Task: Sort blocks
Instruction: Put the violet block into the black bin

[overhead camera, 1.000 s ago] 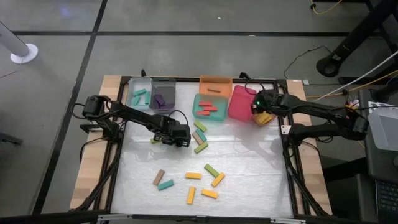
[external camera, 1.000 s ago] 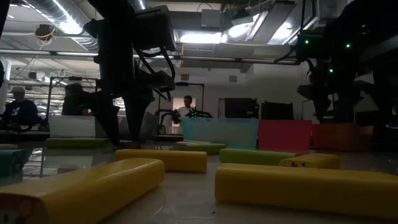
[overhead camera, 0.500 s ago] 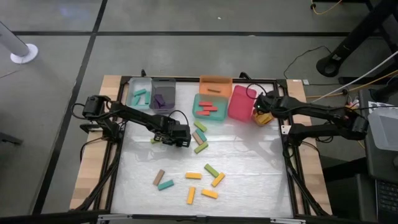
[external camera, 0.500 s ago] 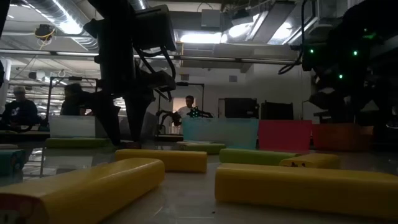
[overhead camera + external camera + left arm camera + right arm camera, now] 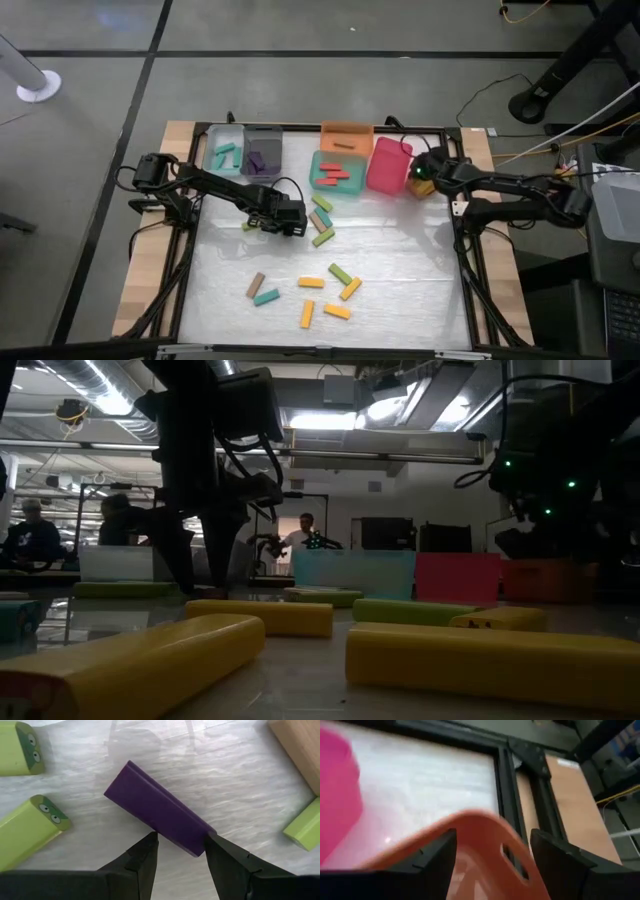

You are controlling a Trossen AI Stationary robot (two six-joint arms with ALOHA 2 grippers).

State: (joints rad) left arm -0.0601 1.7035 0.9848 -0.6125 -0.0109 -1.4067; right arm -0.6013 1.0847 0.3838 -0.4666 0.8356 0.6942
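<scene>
Left wrist view, left gripper (image 5: 179, 845) with jaws clamped on the end of a smooth purple rectangular block (image 5: 157, 808) lying on the pale streaked table (image 5: 240, 785), rounded olive-green bars (image 5: 27, 832) nearby; right wrist view, right gripper (image 5: 492, 851) jaws apart around a thin orange plastic bin rim (image 5: 480, 832).

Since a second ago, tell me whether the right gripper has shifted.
Yes. In the high view the right gripper has slid slightly rightward, away from the pink bin, now covering more of the yellow bin beside it.
</scene>
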